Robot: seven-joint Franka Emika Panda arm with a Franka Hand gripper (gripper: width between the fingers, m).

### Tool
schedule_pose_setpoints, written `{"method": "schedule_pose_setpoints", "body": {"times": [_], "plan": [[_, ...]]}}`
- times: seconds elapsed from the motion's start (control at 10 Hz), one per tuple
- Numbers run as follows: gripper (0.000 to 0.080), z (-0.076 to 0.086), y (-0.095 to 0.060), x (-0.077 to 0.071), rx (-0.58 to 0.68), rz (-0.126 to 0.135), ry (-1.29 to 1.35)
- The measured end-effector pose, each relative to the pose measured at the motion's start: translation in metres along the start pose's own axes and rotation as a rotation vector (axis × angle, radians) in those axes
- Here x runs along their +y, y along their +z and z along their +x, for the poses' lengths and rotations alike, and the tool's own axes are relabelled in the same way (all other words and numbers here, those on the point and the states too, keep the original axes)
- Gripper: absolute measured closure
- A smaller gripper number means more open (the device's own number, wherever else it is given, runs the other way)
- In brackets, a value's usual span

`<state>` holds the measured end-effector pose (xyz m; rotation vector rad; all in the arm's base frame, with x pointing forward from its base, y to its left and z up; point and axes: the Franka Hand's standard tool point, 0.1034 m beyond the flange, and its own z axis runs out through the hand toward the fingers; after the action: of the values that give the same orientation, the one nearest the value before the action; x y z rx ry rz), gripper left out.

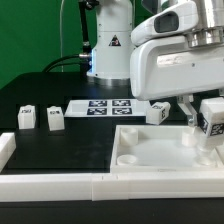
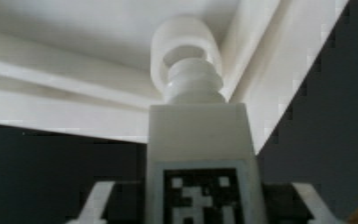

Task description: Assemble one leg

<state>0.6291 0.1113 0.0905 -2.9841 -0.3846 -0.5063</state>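
Black tabletop (image 1: 60,150), green backdrop: gripper (image 1: 205,112) clamped on the small white block-shaped plastic leg (image 1: 212,116) with square tag, large white tray-like piece (image 1: 130,140) just beneath it; advise keeping leg plumb and centring its ribbed tip on the corner socket before lowering.

Smooth matt white plastic leg (image 2: 201,135)

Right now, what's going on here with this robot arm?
The pincer is shut on one white leg, holding it upright above the exterior view's right end of the large white tray piece. The wrist view shows its ridged tip pointing toward that piece. Three other legs lie on the black table near the marker board.
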Motion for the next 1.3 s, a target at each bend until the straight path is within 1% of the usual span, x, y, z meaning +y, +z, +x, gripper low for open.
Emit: {"method": "schedule_pose_setpoints", "body": {"times": [0.1,0.2,0.3,0.4,0.9,1.0,1.2,1.3], "plan": [[0.0512,0.004,-0.001,0.004,0.073,-0.021,-0.01],[0.0512,-0.002,0.0,0.002,0.059,-0.018,-0.011],[0.0512,-0.004,0.0,0.001,0.064,-0.019,-0.014],[0.0512,-0.005,0.0,0.003,0.098,-0.03,-0.014],[0.0512,-0.009,0.004,-0.002,0.092,-0.026,-0.018],[0.0512,-0.01,0.007,-0.003,0.092,-0.026,-0.02],[0.0512,-0.013,0.015,-0.001,0.096,-0.028,-0.019],[0.0512,-0.012,0.017,0.001,0.099,-0.03,-0.017]]}}
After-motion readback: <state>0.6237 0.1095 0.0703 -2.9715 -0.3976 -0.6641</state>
